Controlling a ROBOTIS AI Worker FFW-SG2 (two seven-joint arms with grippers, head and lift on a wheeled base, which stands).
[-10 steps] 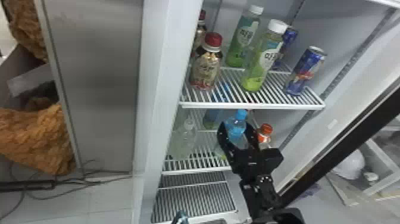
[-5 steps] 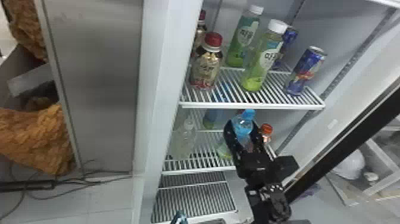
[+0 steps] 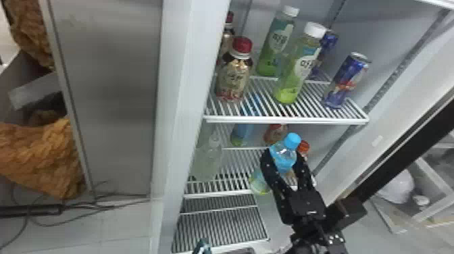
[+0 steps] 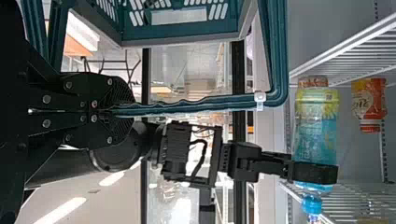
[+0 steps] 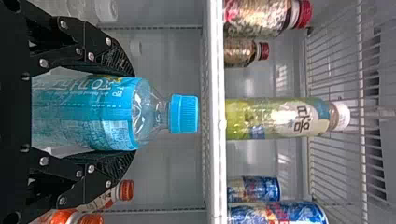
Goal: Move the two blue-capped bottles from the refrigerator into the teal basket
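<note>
1. The blue-capped bottle (image 5: 88, 112) stands roughly upright in the fridge, in the right hand (image 3: 284, 156), whose two fingers lie along opposite sides of its labelled body. Whether its base bears on the lower shelf (image 3: 221, 194), I can't tell.
2. It looks full, so expect real weight low down and some swing when tilted. The plastic should give a little under pressure; the film label may be slick if cold and damp.
3. Best hold: the label just under the shoulder, as here, or slightly lower for balance – never the cap (image 5: 183, 114) alone.
4. In the head view, an orange-capped bottle (image 3: 303, 148) sits close by at two o'clock, easily knocked.
5. Toward ten o'clock, farther back, a blue bottle (image 3: 241, 133) is probably the second one – its cap is unclear.
6. Toward half past seven is the teal basket (image 4: 180, 25), its handle (image 4: 201, 105) pinched by the left hand (image 4: 122, 110).
</note>
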